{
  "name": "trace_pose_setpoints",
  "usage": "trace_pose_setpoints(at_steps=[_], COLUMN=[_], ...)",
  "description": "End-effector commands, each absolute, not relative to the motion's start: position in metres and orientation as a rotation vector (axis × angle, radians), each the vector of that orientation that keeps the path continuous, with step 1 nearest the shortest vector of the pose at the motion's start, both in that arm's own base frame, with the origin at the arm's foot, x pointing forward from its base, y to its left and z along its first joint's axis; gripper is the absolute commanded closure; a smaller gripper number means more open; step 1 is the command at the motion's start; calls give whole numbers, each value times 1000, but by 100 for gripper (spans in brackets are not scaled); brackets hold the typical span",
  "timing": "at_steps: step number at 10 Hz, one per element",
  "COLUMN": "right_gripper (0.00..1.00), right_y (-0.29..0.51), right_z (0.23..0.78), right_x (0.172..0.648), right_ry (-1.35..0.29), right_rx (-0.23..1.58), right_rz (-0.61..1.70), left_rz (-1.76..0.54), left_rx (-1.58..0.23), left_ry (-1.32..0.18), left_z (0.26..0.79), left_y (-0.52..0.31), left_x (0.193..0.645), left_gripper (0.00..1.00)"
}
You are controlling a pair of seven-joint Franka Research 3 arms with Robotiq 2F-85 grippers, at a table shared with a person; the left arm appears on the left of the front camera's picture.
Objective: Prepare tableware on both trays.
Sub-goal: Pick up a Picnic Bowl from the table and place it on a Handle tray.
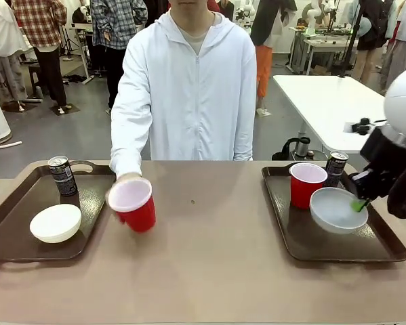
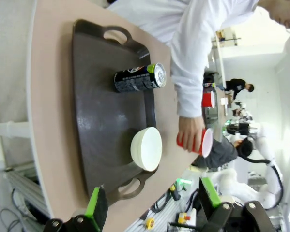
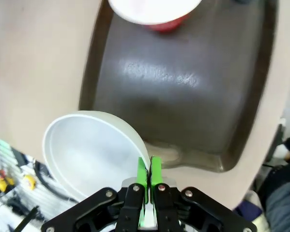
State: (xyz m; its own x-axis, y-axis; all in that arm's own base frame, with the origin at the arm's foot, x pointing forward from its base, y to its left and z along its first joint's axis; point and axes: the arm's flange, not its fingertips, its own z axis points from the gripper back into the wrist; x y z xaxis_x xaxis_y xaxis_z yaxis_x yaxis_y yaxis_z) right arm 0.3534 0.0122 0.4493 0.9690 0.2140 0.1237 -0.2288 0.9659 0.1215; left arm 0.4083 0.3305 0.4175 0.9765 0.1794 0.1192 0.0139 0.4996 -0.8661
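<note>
My right gripper (image 1: pixel 358 203) (image 3: pixel 148 176) is shut on the rim of the pale grey-blue bowl (image 1: pixel 335 210) (image 3: pixel 89 150), which tilts over the right tray (image 1: pixel 386 250) (image 3: pixel 183 96). On that tray stand a red cup (image 1: pixel 306 184) (image 3: pixel 154 12) and a dark can (image 1: pixel 335 168). The left tray (image 1: pixel 13 203) (image 2: pixel 96 121) holds a white bowl (image 1: pixel 55 222) (image 2: pixel 146 148) and a can (image 1: pixel 62 175) (image 2: pixel 140 77). The person's hand (image 1: pixel 125 179) holds a second red cup (image 1: pixel 135 203) (image 2: pixel 203 141), tilted, just right of the left tray. My left gripper (image 2: pixel 153 203) hangs open short of that tray's near end.
The person stands at the far side of the tan table (image 1: pixel 209 271). Bare tabletop lies between the two trays. Other people and a white table (image 1: pixel 325 101) are farther back.
</note>
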Motion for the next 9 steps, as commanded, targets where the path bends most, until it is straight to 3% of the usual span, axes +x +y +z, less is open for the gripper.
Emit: trace_pose_setpoints(at_steps=[1,9], right_gripper=[100,100], right_y=[0,4], right_z=[418,346], right_x=[352,393], right_ry=[-165,-224], right_rx=[152,194], right_rz=[215,74], left_rz=[104,104], left_rx=[-1053,-1053], left_ry=[-214,-214], left_z=[419,419], left_y=[329,329], left_x=[406,406], left_gripper=[0,0])
